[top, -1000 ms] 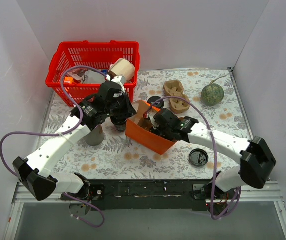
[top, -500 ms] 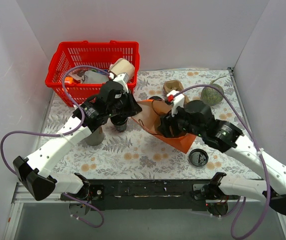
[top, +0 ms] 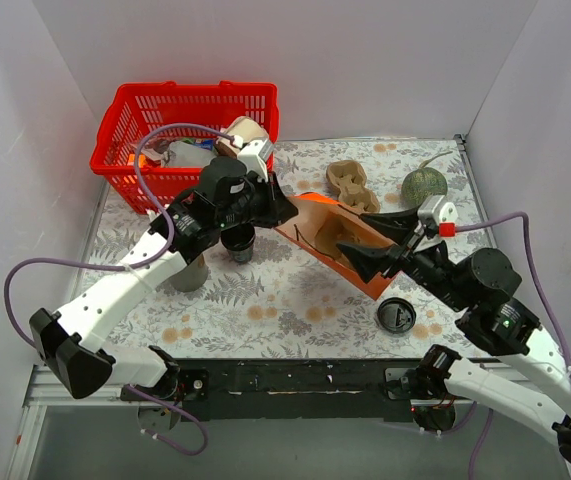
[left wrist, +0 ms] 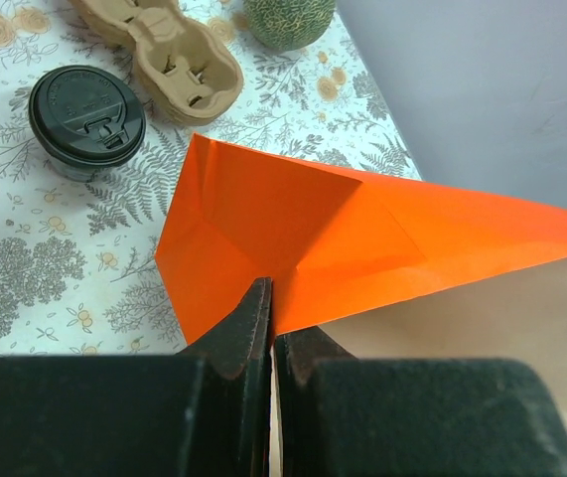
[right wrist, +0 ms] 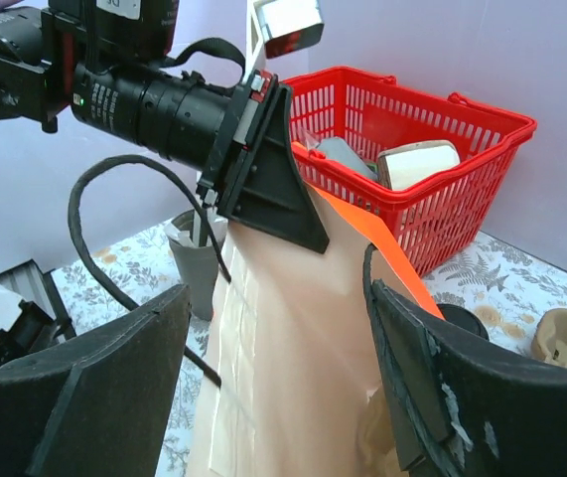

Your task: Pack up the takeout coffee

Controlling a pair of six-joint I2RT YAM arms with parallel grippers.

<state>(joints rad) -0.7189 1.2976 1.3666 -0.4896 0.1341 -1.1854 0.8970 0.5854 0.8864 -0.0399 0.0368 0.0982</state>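
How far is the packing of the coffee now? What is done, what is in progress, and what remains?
Done: the shut left hand pinches the edge of the orange bag and holds it tilted. In hand: the right hand stands open at the bag's mouth, gripping nothing. Left: the takeout coffee stands on the table beside the bag, not yet inside.

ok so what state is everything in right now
left gripper: shut on the orange bag's edge
right gripper: open, holding nothing
orange bag: held up by its edge, mouth open
takeout coffee: upright on the table, outside the bag
flat lid: loose on the table, on no cup
lidded cup: upright, lid on
grey cup: upright
red basket: upright, things inside
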